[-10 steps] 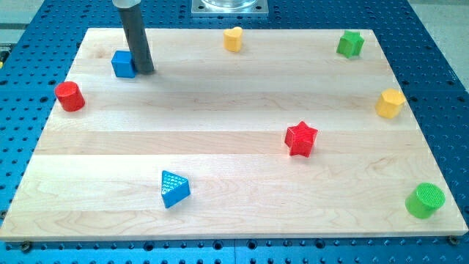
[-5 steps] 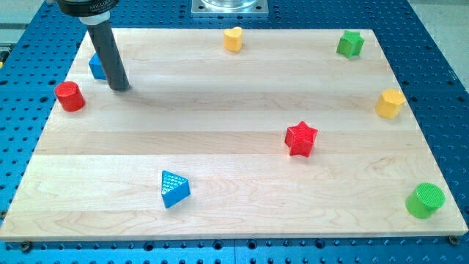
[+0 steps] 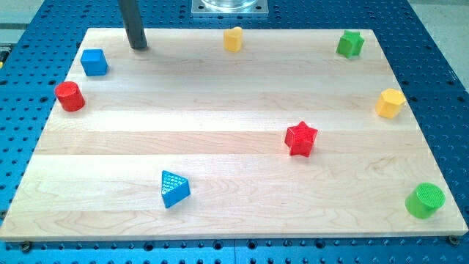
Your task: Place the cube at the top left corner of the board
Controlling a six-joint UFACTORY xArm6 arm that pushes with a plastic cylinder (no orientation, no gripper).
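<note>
The blue cube (image 3: 94, 61) sits on the wooden board (image 3: 220, 147) near its left edge, a little below the top left corner. My tip (image 3: 138, 46) rests on the board near the top edge, up and to the right of the cube, with a clear gap between them. The dark rod rises out of the view's top.
A red cylinder (image 3: 69, 96) stands at the left edge just below the cube. A yellow block (image 3: 233, 38) and green star (image 3: 350, 44) are along the top, a yellow block (image 3: 390, 103) at right, a red star (image 3: 300, 138), blue triangle (image 3: 174, 188), green cylinder (image 3: 425, 199).
The cube has been pushed left towards the board's left edge. My tip swung down-left beside it, then moved away up and right to the top edge.
</note>
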